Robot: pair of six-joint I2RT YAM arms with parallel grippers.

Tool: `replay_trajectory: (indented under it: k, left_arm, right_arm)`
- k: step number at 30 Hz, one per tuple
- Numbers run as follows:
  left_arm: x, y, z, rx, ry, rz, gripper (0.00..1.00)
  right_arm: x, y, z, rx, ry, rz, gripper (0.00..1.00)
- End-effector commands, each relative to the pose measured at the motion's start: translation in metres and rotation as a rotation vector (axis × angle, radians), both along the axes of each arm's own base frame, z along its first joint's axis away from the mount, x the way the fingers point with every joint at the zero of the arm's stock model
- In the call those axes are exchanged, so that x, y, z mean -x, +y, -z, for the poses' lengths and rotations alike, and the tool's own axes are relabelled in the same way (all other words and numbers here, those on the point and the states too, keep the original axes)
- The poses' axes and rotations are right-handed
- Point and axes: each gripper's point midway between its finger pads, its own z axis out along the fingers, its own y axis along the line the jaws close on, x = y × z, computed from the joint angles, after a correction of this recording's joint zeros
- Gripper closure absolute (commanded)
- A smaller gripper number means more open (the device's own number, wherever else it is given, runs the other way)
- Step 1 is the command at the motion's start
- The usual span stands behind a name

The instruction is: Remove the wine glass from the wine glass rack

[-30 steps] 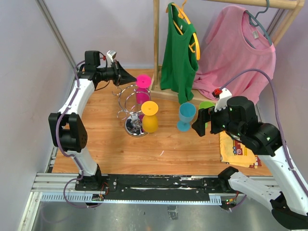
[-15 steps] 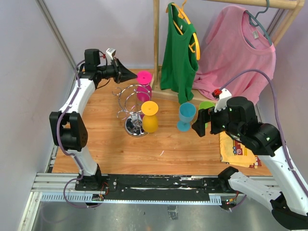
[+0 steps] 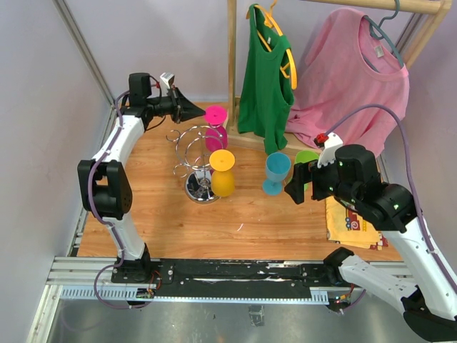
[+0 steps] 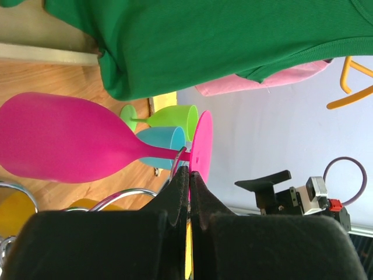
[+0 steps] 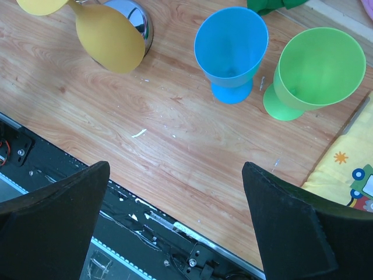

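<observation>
A pink wine glass [image 3: 216,138] hangs upside down on the silver wire wine glass rack [image 3: 190,151]. My left gripper [image 3: 202,110] is shut on the rim of its round pink foot [image 4: 202,146]. In the left wrist view the pink bowl [image 4: 64,140] lies to the left and a chrome rack arm [image 4: 125,195] curves under it, just left of the left gripper [image 4: 189,170]. A yellow wine glass [image 3: 222,175] hangs on the rack's near side. My right gripper [image 3: 294,186] hovers open over bare wood near the table's front edge, right of the rack; the right gripper [image 5: 176,165] holds nothing.
A blue cup [image 5: 231,52] and a green cup [image 5: 317,70] stand upright right of the rack's chrome base [image 5: 140,20]. A yellow printed cloth [image 3: 353,221] lies at the right. A wooden clothes rack holds a green top [image 3: 265,86] and a pink shirt [image 3: 350,78] behind.
My left gripper has shifted slightly toward the back with the pink glass's foot pinched in it, and the pink bowl has moved with it. The right arm has not moved.
</observation>
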Motion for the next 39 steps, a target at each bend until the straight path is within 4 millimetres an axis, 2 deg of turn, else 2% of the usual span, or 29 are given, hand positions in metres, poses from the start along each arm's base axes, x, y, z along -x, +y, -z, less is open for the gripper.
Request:
replay_trajectory:
  k: [1, 6, 13, 20, 27, 33, 39]
  left_arm:
    - [-0.001, -0.006, -0.026, 0.034, -0.074, 0.031, 1.00]
    - [-0.005, -0.013, -0.037, 0.052, -0.102, 0.037, 1.00]
    - [-0.011, -0.022, -0.034, 0.064, -0.097, 0.052, 1.00]
    - [-0.021, -0.024, -0.035, 0.056, -0.129, 0.060, 1.00]
    - [-0.027, -0.024, -0.044, 0.045, -0.189, 0.073, 1.00]
    - [-0.029, -0.020, -0.073, 0.030, -0.309, 0.083, 1.00]
    - [-0.017, -0.013, -0.131, -0.037, -0.563, 0.061, 1.00]
  right_arm:
    - [-0.003, 0.001, 0.002, 0.001, -0.010, 0.004, 0.02]
    - [-0.002, 0.001, 0.002, -0.001, -0.010, 0.002, 0.02]
    - [-0.001, -0.001, 0.002, 0.001, -0.011, 0.009, 0.02]
    - [-0.002, 0.000, 0.006, 0.003, 0.000, 0.011, 0.02]
    - [-0.002, 0.001, 0.010, 0.001, 0.007, 0.014, 0.02]
    - [-0.003, 0.001, 0.008, -0.001, 0.003, 0.014, 0.02]
    - [-0.002, -0.002, 0.002, -0.005, -0.021, 0.013, 0.02]
